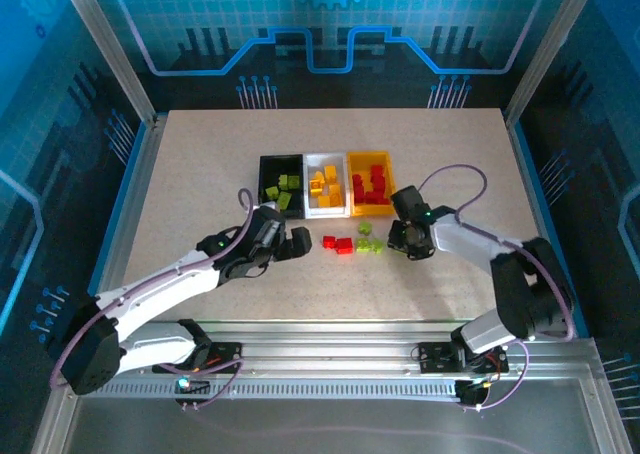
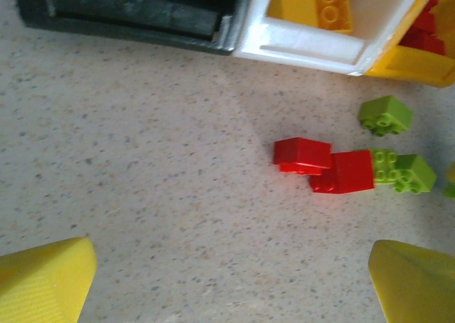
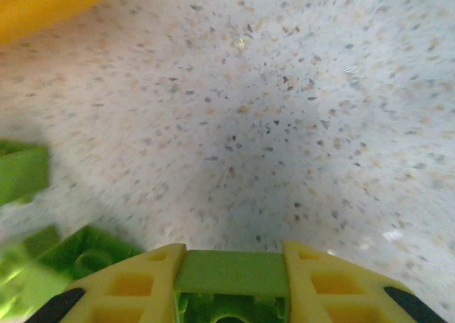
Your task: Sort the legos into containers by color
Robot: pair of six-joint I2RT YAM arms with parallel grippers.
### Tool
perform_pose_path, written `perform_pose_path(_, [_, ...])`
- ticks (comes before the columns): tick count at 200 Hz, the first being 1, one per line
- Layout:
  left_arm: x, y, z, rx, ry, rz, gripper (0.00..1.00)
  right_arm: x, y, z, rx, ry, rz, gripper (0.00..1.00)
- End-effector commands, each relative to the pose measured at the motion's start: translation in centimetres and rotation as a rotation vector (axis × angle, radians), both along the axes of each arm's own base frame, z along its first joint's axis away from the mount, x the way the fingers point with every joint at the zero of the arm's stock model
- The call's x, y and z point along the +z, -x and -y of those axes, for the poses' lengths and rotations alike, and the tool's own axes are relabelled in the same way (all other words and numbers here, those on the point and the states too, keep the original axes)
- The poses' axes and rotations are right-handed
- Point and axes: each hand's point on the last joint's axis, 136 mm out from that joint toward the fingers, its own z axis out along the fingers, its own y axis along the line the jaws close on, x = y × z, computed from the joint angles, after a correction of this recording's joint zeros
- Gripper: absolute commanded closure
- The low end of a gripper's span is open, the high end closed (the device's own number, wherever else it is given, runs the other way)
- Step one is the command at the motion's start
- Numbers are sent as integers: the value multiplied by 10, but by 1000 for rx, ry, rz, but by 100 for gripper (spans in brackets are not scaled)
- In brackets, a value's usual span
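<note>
The right tool (image 1: 411,242) is clamped on a lime green brick (image 3: 231,273) close to the worktop (image 1: 200,174), on the near side of the yellow-orange bin (image 1: 370,211). The left tool (image 1: 298,242) stands wide and empty near the black bin (image 1: 264,182). Two red bricks (image 2: 334,170) and loose lime green bricks (image 2: 402,172) lie between the tools, nearer than the white bin (image 1: 326,213)

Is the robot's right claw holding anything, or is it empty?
Holding: the right gripper is shut on a lime green lego brick, which sits wedged between its two yellow fingers in the wrist view.
</note>
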Motion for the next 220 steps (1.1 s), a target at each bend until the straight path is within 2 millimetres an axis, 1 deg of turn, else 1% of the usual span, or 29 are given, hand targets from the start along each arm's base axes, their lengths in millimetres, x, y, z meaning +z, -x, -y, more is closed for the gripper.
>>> perform_pose_path(1, [-10,11,-25,66,-58,-17,1,40,-4,-6,115,9,90,70])
perform_pose_path(5, [-12,14,-28,76,-65,-22,1,43,-3,-10,143,6,93,70])
perform_pose_path(9, [-14,15,-32,86,-71,-25,1,56,-10,-20,171,-6,125,70])
perform_pose_path(19, [-20,20,-41,114,-91,-40,1,70,-17,-41,244,-14,160,70])
perform_pose_path(32, [-27,27,-51,142,-105,-59,1,85,-28,-77,350,-36,201,70])
perform_pose_path(33, [-27,27,-52,145,-105,-60,1,88,-28,-83,364,-39,207,70])
perform_pose_path(54, [-34,36,-61,169,-108,-82,1,100,-48,-143,503,-39,247,70])
perform_pose_path(71, [-37,43,-65,180,-101,-92,1,103,-64,-191,595,-49,270,70])
perform_pose_path(72, [-38,43,-66,181,-103,-93,1,106,-67,-196,602,-55,278,70])
perform_pose_path(76, [-38,45,-67,184,-100,-94,1,102,-70,-204,613,-57,271,69])
perform_pose_path(77, [-38,45,-67,184,-100,-95,1,102,-72,-210,622,-61,274,69])
perform_pose_path(78, [-38,46,-68,185,-100,-95,1,102,-72,-210,622,-61,274,69])
perform_pose_path(84, [-39,47,-68,185,-95,-95,1,100,-79,-226,641,-71,273,69])
perform_pose_path(96, [-40,51,-71,187,-89,-98,1,93,-91,-250,663,-88,262,69])
perform_pose_path(101, [-40,52,-71,186,-87,-100,1,92,-96,-260,672,-98,263,69])
perform_pose_path(117, [-40,55,-73,183,-81,-97,1,81,-111,-284,690,-107,256,69])
perform_pose_path(139, [-39,57,-76,181,-81,-92,1,64,-129,-303,687,-99,233,67])
perform_pose_path(146, [-39,57,-75,178,-80,-92,1,64,-134,-308,685,-99,235,66])
perform_pose_path(147, [-39,57,-75,179,-80,-92,1,66,-134,-308,686,-102,238,65])
perform_pose_path(151, [-39,57,-75,178,-80,-94,1,54,-138,-309,685,-92,220,63])
perform_pose_path(159, [-39,57,-75,176,-78,-93,1,53,-140,-313,689,-92,217,56])
perform_pose_path(165, [-38,57,-75,174,-79,-91,1,54,-142,-315,689,-91,222,48])
perform_pose_path(172, [-38,57,-75,175,-77,-90,1,61,-143,-316,692,-97,233,42])
perform_pose_path(184, [-37,56,-75,175,-73,-85,1,74,-143,-316,692,-109,261,36])
perform_pose_path(187, [-37,56,-75,176,-72,-85,1,79,-143,-316,692,-112,273,35])
perform_pose_path(192, [-36,56,-75,175,-71,-83,1,80,-142,-315,692,-110,281,34])
perform_pose_path(193, [-36,56,-75,176,-71,-82,1,88,-142,-315,691,-116,294,34])
perform_pose_path(196, [-36,55,-74,174,-70,-80,1,96,-140,-313,692,-120,308,34])
perform_pose_path(220, [-32,52,-72,173,-55,-65,1,130,-126,-296,679,-141,373,30])
